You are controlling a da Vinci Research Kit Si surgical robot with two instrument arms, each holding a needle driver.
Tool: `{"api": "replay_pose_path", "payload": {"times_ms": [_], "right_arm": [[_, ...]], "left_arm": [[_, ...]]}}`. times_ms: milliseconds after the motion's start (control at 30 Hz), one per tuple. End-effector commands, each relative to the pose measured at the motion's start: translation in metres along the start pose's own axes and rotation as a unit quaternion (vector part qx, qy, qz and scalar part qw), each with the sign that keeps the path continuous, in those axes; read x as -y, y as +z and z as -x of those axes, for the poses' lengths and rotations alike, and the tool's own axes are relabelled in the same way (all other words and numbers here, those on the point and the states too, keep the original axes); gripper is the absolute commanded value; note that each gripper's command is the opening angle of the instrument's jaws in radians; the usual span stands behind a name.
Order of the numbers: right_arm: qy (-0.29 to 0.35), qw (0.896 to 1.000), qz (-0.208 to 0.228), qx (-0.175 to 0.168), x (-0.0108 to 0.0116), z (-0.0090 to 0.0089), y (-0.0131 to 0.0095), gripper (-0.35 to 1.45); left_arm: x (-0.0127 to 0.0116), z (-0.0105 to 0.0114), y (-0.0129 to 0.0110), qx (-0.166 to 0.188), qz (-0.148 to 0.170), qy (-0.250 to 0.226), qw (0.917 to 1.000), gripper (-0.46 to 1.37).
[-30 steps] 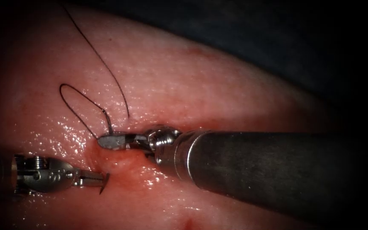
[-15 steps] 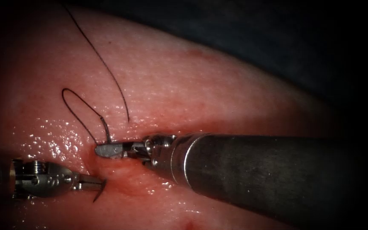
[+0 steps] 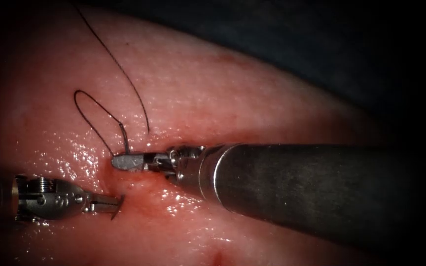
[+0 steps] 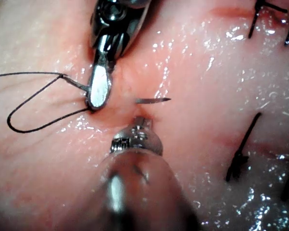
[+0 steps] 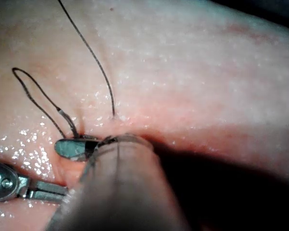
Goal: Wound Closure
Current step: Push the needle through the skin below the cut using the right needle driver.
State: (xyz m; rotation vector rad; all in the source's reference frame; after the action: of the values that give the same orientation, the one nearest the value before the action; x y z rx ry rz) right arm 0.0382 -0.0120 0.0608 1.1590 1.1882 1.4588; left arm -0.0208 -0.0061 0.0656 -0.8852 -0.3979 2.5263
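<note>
Steel, thin and curved: the needle (image 3: 118,211) is what I have to respect here, stiff but springy and slick with the wet sheen on the tissue (image 3: 252,93), so I judge it would twist in a loose grip. My left tool (image 3: 110,204) has its jaws just beside the pointed end, which sticks out of the tissue on the near side of the cut (image 3: 139,184); in the left wrist view the bare tip (image 4: 154,100) shows beyond the tool, the rest of the curve buried. My right tool (image 3: 124,161) lies on the far side of the cut with its jaws closed at the needle's tail end, where the thread (image 3: 109,54) joins it; I cannot tell for sure whether it pinches steel or thread there. The thread makes a small loop on the tissue, with a long strand trailing away. It is limp, light and easily frayed, so I would hold it gently and well back from the needle. The tissue looks soft and slippery, dimpling under both tools, and I judge it would tear if dragged sideways.
</note>
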Motion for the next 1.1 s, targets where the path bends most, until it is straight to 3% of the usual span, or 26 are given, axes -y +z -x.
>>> {"api": "replay_pose_path", "payload": {"times_ms": [33, 167, 267, 300, 367, 467, 633, 933, 1000, 1067, 1100], "right_arm": [[-0.017, 1.0, 0.001, 0.001, 0.0001, 0.0001, 0.0, 0.57], [-0.086, 0.996, 0.003, -0.004, -0.0001, -0.0006, -0.0002, 0.56], [-0.141, 0.99, 0.005, -0.009, -0.0003, -0.0013, -0.0002, 0.79], [-0.184, 0.983, 0.007, -0.01, -0.0004, -0.0017, -0.0003, 0.87], [-0.201, 0.979, 0.009, -0.013, -0.0005, -0.002, -0.0003, 0.9], [-0.257, 0.966, 0.027, -0.03, -0.0008, -0.003, -0.0005, 1.03], [-0.287, 0.956, 0.04, -0.04, -0.0014, -0.0045, -0.0006, 1.03], [-0.287, 0.956, 0.036, -0.036, -0.0019, -0.0056, -0.0005, 0.88], [-0.287, 0.957, 0.036, -0.036, -0.0019, -0.0056, -0.0005, 0.78], [-0.287, 0.956, 0.036, -0.036, -0.0019, -0.0056, -0.0006, 0.5], [-0.287, 0.957, 0.034, -0.035, -0.0019, -0.0056, -0.0006, -0.31]], "left_arm": [[0.0, 0.0, 0.0, 0.0, 0.004, 0.0, 1.0, -0.35], [0.0, 0.0, 0.0, 0.0, 0.004, 0.0, 1.0, -0.35], [0.0, 0.0, 0.0, 0.0, 0.004, 0.0, 1.0, -0.35], [0.0, 0.0, 0.0, 0.0, 0.004, 0.0, 1.0, -0.35], [0.0, 0.0, 0.0, 0.0, 0.004, 0.0, 1.0, -0.35], [0.0, 0.0, 0.0, 0.0, 0.004, 0.0, 1.0, -0.35], [-0.0001, 0.0, 0.0, 0.0, 0.004, 0.0, 1.0, -0.35], [-0.0001, 0.0001, -0.0001, 0.0, 0.005, 0.001, 1.0, -0.35], [-0.0001, 0.0, 0.0, 0.0, 0.005, 0.0, 1.0, -0.35], [-0.0001, 0.0, 0.0, 0.0, 0.005, 0.0, 1.0, -0.35], [-0.0001, 0.0, 0.0, 0.0, 0.005, 0.0, 1.0, -0.35]]}}
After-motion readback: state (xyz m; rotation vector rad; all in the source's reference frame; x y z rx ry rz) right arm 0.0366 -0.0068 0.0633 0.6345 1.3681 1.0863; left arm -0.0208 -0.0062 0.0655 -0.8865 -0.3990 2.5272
